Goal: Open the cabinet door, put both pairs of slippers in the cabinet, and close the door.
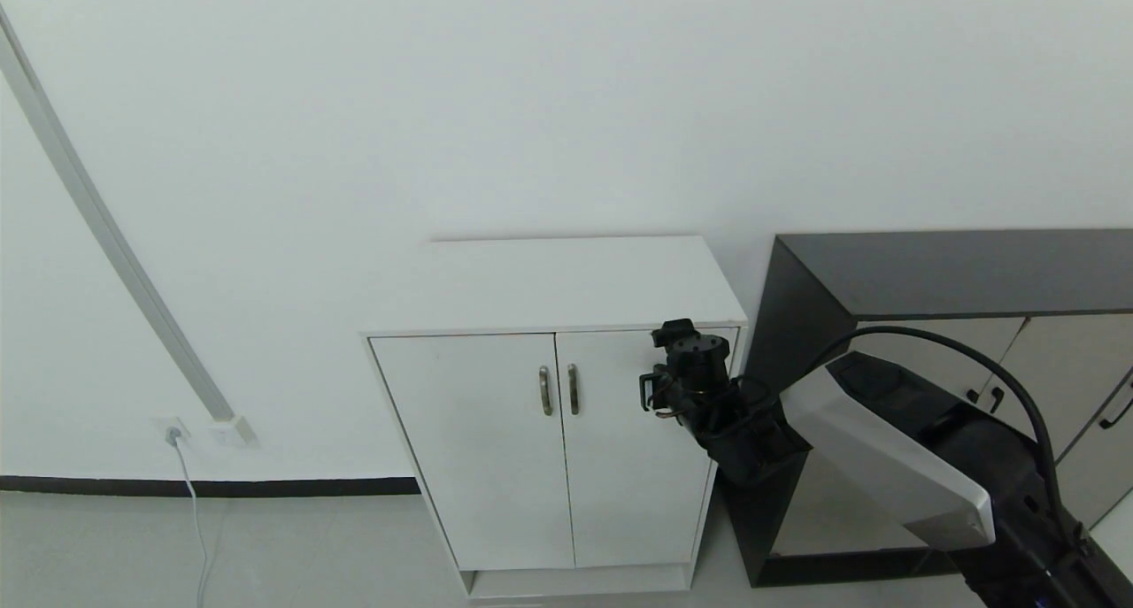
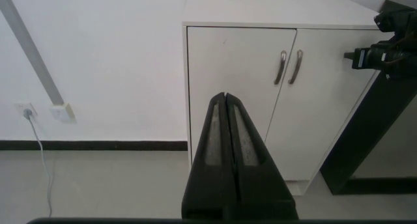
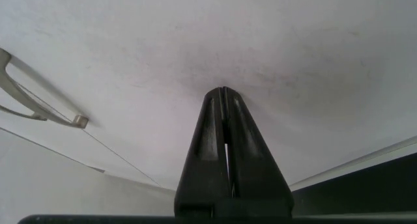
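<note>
Cabinet (image 1: 549, 289) first: a white one, low, standing on the floor (image 1: 265, 546) against a white wall (image 1: 566, 103). Its left door (image 1: 478, 449) and right door (image 1: 620, 484) are both shut. Two slim metal handles (image 1: 545, 390) sit upright side by side, one on each side of the seam between the doors.

The right claw (image 1: 653, 394) is up at the top part of the right door, near its outer edge and well to the side of the handles. In the right wrist view the fingers (image 3: 212, 139) are pressed together and empty, with the door's white face just ahead of the tips. I cannot tell whether they touch it.

The left claw (image 2: 225, 97) is also pressed together and holds nothing. It is well back from the cabinet, pointing toward the left door.

Just beside the cabinet on the robot's right stands a dark unit (image 1: 929, 272) with glossy front panels. On the other side, low on the wall, there is a socket (image 1: 174, 432) with a plug in it, and a pale cable (image 1: 199, 519) hangs from it down to the floor. A grey strip (image 1: 106, 227) runs at a slant down the wall toward the socket, and a black skirting (image 1: 212, 485) lines the foot of the wall up to the cabinet.
</note>
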Controlling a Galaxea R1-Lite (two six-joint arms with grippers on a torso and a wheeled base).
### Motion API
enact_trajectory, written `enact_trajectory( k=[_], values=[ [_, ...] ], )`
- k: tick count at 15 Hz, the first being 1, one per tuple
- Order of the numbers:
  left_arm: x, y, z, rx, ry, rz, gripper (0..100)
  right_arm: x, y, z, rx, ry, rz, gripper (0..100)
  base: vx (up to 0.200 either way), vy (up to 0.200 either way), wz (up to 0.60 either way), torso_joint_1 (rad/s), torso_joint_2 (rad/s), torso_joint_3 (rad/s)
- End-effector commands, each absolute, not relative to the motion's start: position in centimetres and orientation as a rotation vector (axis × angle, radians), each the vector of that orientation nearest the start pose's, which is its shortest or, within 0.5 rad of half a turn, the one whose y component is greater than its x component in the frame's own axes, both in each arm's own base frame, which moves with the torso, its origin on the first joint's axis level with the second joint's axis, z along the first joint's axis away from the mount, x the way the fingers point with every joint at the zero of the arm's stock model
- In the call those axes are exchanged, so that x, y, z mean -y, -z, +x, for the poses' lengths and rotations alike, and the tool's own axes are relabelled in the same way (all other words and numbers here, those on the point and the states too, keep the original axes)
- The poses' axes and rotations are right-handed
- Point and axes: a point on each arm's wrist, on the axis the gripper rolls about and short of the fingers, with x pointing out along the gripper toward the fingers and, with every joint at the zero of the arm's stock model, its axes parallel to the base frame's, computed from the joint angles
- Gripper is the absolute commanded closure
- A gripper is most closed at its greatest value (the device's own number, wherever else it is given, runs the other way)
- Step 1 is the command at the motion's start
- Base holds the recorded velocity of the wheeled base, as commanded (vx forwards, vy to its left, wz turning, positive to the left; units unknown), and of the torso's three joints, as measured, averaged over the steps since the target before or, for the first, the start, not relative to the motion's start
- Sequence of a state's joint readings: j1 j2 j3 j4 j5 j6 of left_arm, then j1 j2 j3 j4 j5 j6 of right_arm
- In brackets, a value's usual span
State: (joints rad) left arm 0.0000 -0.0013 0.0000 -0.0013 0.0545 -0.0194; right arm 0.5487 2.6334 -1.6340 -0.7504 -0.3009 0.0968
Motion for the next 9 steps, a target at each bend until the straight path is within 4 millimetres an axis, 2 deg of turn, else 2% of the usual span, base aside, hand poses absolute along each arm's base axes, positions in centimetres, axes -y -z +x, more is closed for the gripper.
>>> enact_trajectory(
  k=[1,9],
  values=[
    [-0.12,-7.56,-2.28,0.002,-0.055,-0.02,100,-26.49,-1.46,44.72,-0.234,-0.235,-0.005,100,0.0,0.0,0.0,0.0,0.0,0.0],
    [-0.12,-7.56,-2.28,0.002,-0.055,-0.02,100,-26.38,-1.54,45.16,-0.243,-0.228,-0.009,100,0.0,0.0,0.0,0.0,0.0,0.0]
  ],
)
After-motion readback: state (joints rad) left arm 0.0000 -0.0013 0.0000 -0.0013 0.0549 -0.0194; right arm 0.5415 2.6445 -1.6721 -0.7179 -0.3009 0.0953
